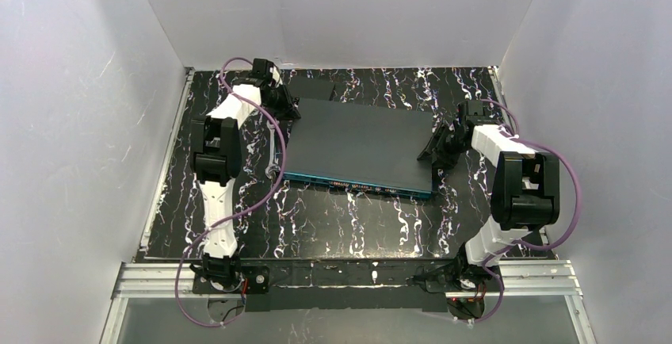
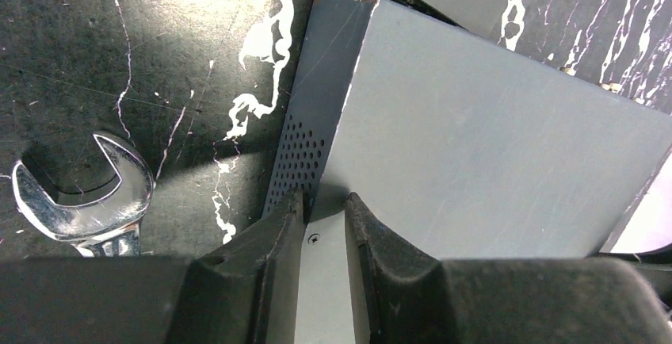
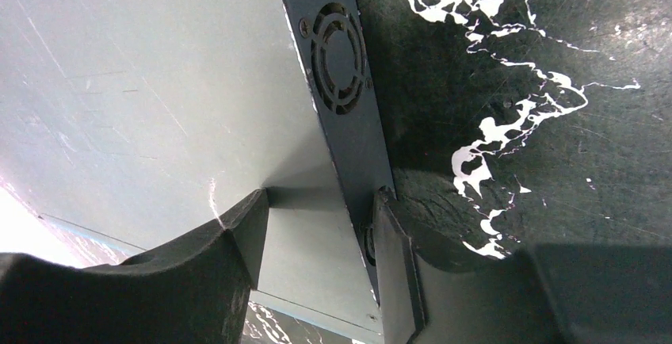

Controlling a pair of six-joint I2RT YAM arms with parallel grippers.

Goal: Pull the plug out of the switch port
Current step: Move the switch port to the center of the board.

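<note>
The switch is a flat dark grey box lying mid-table, its teal front face toward me. I cannot make out a plug or cable in its tiny ports. My left gripper is at the switch's far left corner. In the left wrist view its narrow jaws straddle the top left edge of the switch, one finger on the perforated side wall. My right gripper is at the right edge. In the right wrist view one finger rests on the top of the switch, the other against the fan-vent side.
A shiny open-end wrench lies on the marbled black mat just left of the switch, and shows in the left wrist view. A small black box sits behind the switch. White walls enclose the mat on three sides.
</note>
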